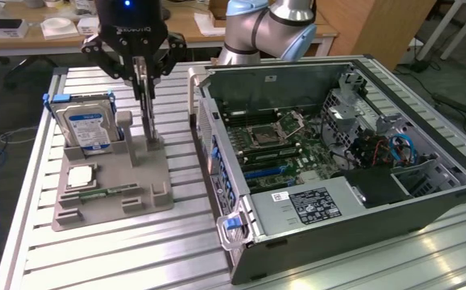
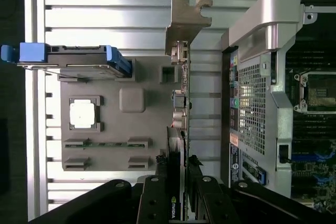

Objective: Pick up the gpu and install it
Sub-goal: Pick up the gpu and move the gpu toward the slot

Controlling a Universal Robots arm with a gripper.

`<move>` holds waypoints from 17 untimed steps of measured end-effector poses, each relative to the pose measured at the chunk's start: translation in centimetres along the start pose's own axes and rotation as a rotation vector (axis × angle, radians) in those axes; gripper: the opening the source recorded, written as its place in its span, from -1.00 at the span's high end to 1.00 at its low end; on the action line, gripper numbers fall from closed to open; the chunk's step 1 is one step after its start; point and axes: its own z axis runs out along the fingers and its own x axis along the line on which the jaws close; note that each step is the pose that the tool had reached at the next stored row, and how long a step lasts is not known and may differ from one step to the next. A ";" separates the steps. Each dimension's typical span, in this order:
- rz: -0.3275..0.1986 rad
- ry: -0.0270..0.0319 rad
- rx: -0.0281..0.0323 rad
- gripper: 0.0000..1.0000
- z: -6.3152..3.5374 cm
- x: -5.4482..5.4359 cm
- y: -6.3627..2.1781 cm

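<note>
1. Slatted metal table (image 1: 136, 254) with a grey parts stand (image 1: 112, 199) next to an open PC case (image 1: 346, 211); office desks in the background.
2. gpu (image 1: 148, 121) stands on edge in the stand, just beside the hard drive (image 1: 86, 124); gripper (image 1: 142, 81) is clamped on its upper edge.
3. Handling, my guess: light, stiff, thin board; fragile bits on the faces, so pinching the plain edge away from the silver bracket (image 2: 185, 19) looks right; twist it and it could bind.
4. Hard to tell: card is edge-on in both views, so its faces and contact edge are hidden; can't say whether it's seated in the slot or just clear of it.
</note>
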 end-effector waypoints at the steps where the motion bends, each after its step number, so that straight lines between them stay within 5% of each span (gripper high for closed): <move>1: 0.000 0.0000 0.0000 0.47 -0.24 0.0 0.01; 17: 0.002 -0.0003 -0.0002 0.47 -3.40 -0.1 0.17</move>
